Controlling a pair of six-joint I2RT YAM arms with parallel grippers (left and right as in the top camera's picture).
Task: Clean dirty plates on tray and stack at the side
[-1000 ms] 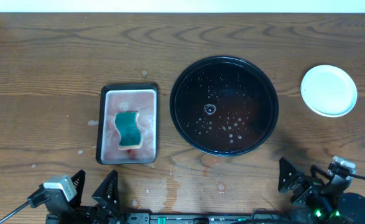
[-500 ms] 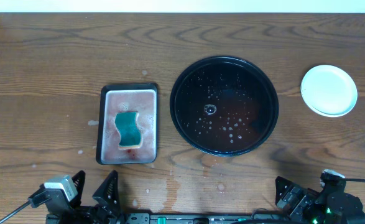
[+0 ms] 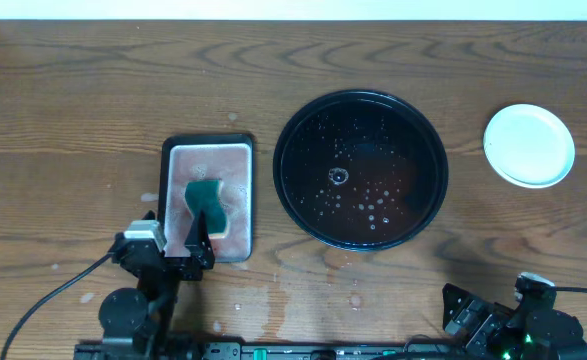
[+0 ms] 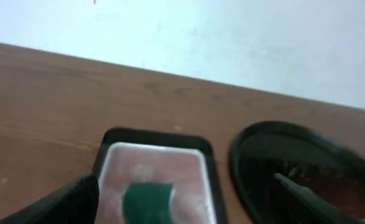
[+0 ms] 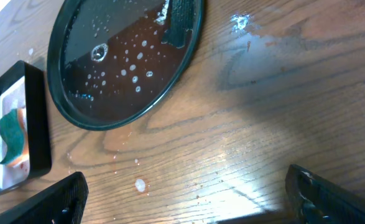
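Overhead view of a brown wood-grain table (image 3: 73, 100). At centre, a large round glossy black tray (image 3: 303, 205) with a raised rim is sitting empty apart from beads of water. The plates (image 3: 529, 146) are lying off it, at the upper right of the frame, well apart from the tray. From above they are reading as one pale, smooth disc, so how many are stacked there cannot be told.

Left of centre, a small tray (image 3: 208, 140), rectangular and black-rimmed, is holding a green wavy-edged sponge (image 3: 205, 200) on a pinkish wet floor. The left gripper (image 3: 176, 235) is hovering over its lower edge with jaws spread wide, holding nothing; its wrist view is blurred. The right gripper (image 3: 483, 312) is sitting at the lower right edge of the frame, jaws also wide apart and empty. Droplets (image 5: 140, 184) are dotting the wood below the tray.

The plates are looking thin, stiff and light, and probably slick if they are wet. A pinch on the raised rim seems the safest hold, since a flat face would be giving the fingers nothing to bite. The tray is looking rigid, wet and slippery, and too wide for anything but a rim grip.
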